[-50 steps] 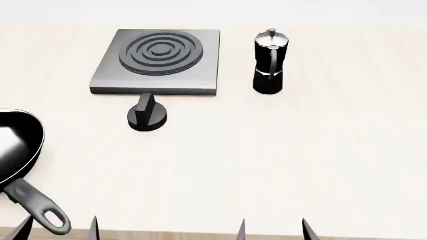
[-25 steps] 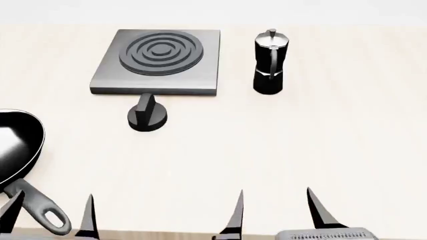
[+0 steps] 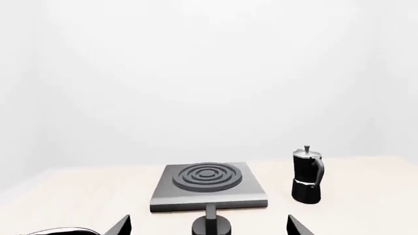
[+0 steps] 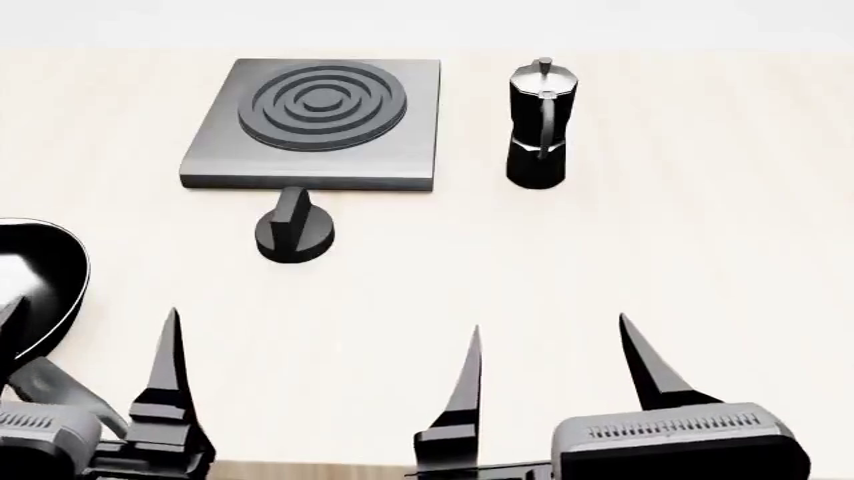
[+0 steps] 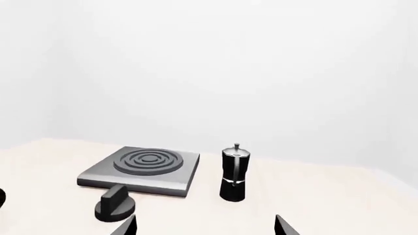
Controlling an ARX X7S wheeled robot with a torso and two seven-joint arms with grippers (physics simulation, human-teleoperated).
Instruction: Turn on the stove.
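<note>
The stove (image 4: pixel 214 150) is a flat grey square plate with a dark ring burner, at the far side of the table. Its round black knob (image 4: pixel 295 230) with an upright ridge stands just in front of the plate. My left gripper (image 4: pixel 91 320) is open near the table's front edge, short of the knob and to its left. My right gripper (image 4: pixel 549 322) is open too, to the right of the knob and well short of it. In the left wrist view the knob (image 3: pixel 210 224) lies straight ahead between the open fingertips (image 3: pixel 121 226). Nothing sits between either gripper's fingers.
A tall black moka pot (image 4: pixel 539 125) stands right of the stove. A black frying pan (image 4: pixel 34 285) lies at the left edge, with its handle beside my left gripper. The right wrist view shows the stove (image 5: pixel 163 178), the knob (image 5: pixel 115 203) and the moka pot (image 5: pixel 233 174).
Both grippers have moved forward over the table's front edge, further into the head view. Their wrists now show. The stove, knob, pot and pan have not moved.
</note>
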